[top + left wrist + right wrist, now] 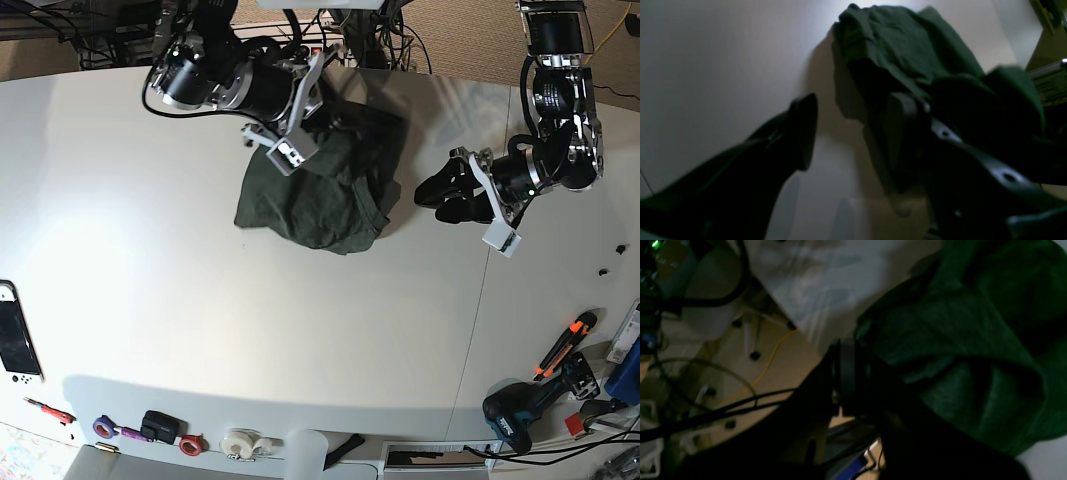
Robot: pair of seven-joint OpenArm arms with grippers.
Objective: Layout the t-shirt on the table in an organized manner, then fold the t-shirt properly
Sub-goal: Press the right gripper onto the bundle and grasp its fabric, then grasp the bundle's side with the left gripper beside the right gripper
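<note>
1. Nearest the base camera: bare white counter [200,330] with small clutter along its front edge. None of it matters to the task.
2. The t-shirt [320,185] sits mid-counter toward the far side, bunched into a rumpled heap. It is not laid out, and no sleeve or hem can be told apart.
3. Left claw [440,195] hovers just beside the heap's edge, jaws half open, holding nothing. In its wrist view the fabric lies just past one finger.
4. Right claw [290,130] is at the heap's far top edge, jaws clamped shut. The wrist view shows cloth bunched against it, so I judge it has a pinch of the t-shirt.
5. Step in hand, as I judge it: get a second grip so the heap can be spread.
6. To do it well, the left claw should take a single layer at the near edge, not a wad, well apart from the right's pinch. Then lift both, pull apart and let the fabric hang free before laying it flat.
7. Risk: grabbing two layers keeps it twisted.
8. Fabric is dark olive, soft, heavily creased, no print.
</note>
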